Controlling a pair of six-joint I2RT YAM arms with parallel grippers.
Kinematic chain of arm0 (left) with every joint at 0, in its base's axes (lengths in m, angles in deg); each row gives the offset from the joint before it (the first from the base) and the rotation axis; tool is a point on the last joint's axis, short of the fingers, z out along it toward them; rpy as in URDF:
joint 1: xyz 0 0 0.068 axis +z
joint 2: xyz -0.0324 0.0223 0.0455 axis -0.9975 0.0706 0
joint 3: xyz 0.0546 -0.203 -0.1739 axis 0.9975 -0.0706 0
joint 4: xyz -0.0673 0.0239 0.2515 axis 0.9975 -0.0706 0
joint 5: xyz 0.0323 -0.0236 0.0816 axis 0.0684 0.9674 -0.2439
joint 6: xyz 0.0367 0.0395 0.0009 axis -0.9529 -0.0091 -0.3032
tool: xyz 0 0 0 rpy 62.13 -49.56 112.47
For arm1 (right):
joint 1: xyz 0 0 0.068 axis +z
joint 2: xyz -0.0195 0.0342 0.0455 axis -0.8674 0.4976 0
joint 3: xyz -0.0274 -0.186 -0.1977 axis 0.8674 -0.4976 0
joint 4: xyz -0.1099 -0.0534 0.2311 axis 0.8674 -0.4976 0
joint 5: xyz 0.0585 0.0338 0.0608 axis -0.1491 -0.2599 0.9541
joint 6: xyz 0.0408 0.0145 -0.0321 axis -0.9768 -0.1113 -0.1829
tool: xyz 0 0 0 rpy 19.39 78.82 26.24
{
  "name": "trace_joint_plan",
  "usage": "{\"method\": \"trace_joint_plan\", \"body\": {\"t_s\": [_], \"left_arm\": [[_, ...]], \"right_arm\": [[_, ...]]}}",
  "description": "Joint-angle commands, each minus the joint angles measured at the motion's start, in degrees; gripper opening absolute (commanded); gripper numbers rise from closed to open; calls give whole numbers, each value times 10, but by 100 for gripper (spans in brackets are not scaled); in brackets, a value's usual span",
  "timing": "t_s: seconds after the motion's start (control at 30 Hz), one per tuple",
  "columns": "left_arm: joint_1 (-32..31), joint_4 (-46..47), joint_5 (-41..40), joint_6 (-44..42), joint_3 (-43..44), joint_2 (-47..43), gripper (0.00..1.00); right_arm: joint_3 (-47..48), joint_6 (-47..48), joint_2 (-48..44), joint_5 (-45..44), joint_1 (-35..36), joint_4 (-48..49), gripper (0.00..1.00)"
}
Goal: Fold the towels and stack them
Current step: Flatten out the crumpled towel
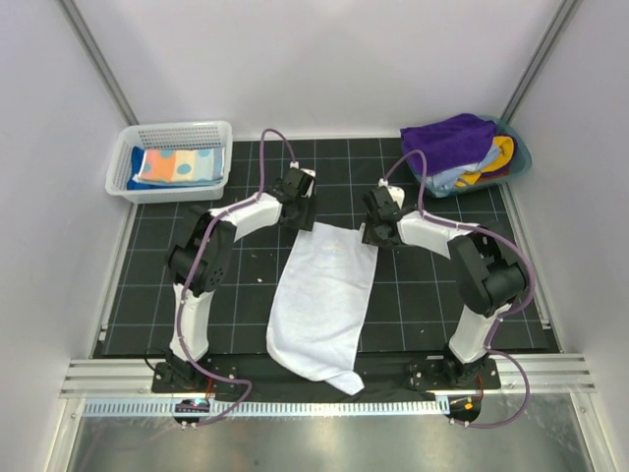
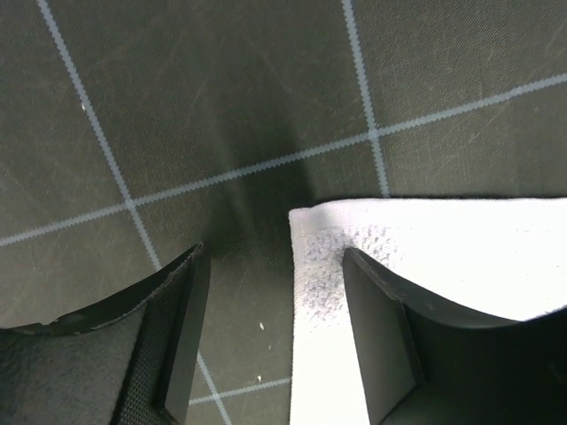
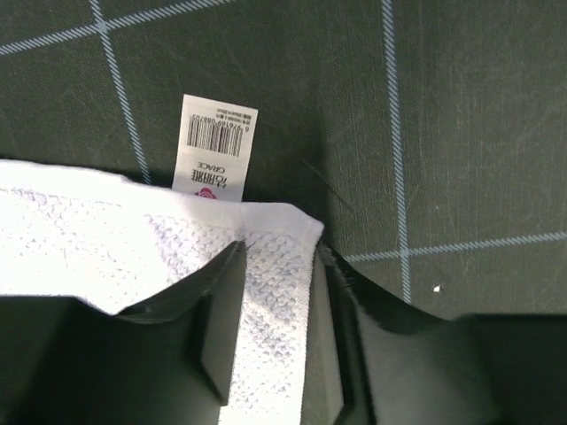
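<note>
A plain white towel point(image 1: 319, 300) lies spread flat on the black gridded mat, its near end hanging over the front edge. My left gripper point(image 1: 298, 218) stands open at the towel's far left corner point(image 2: 310, 230), one finger on the mat and the other finger point(image 2: 381, 336) on the cloth. My right gripper point(image 1: 373, 234) is open at the far right corner point(image 3: 292, 221), its jaws straddling a narrow strip of the towel's edge beside a white barcode tag point(image 3: 215, 146). A folded polka-dot towel point(image 1: 177, 165) lies in the basket. A purple towel point(image 1: 447, 138) tops a heap in the tub.
The white mesh basket point(image 1: 177, 131) stands at the back left corner of the mat. The teal tub point(image 1: 518, 157) sits at the back right, with blue and orange cloth under the purple one. Grey walls close in both sides, and a metal rail runs along the front.
</note>
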Motion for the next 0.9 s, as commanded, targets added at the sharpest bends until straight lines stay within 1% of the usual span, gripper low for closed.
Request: {"method": "trace_joint_plan", "body": {"t_s": [0.0, 0.07, 0.23, 0.27, 0.37, 0.5, 0.53, 0.6, 0.67, 0.7, 0.77, 0.87], "left_arm": [[-1, 31, 18, 3, 5, 17, 63], [-1, 38, 14, 14, -2, 18, 62], [0, 56, -6, 39, -23, 10, 59], [-1, 60, -21, 42, -25, 10, 58], [2, 69, -37, 58, -33, 0, 58], [4, 82, -29, 62, -33, -6, 55], [6, 83, -24, 62, -31, -7, 51], [8, 89, -16, 62, -31, -7, 48], [11, 94, -7, 64, -36, -10, 41], [12, 105, -6, 66, -39, -14, 41], [20, 114, 5, 71, -50, -19, 35], [30, 120, 11, 74, -52, -17, 31]], "right_arm": [[20, 6, 22, 18, -2, 20, 41], [28, 4, 31, 28, -2, 22, 34], [71, 21, 66, 32, -2, 6, 26], [81, 24, 72, 30, -2, 1, 22], [111, 35, 92, 20, -2, -17, 18], [152, 49, 117, 12, -2, -40, 14], [166, 54, 125, 12, -2, -43, 13], [181, 59, 138, 10, -3, -53, 12], [206, 66, 154, 2, -3, -62, 10], [214, 67, 159, 1, -3, -69, 9], [228, 74, 165, -3, -3, -72, 9], [242, 82, 171, -8, -3, -76, 9]]}}
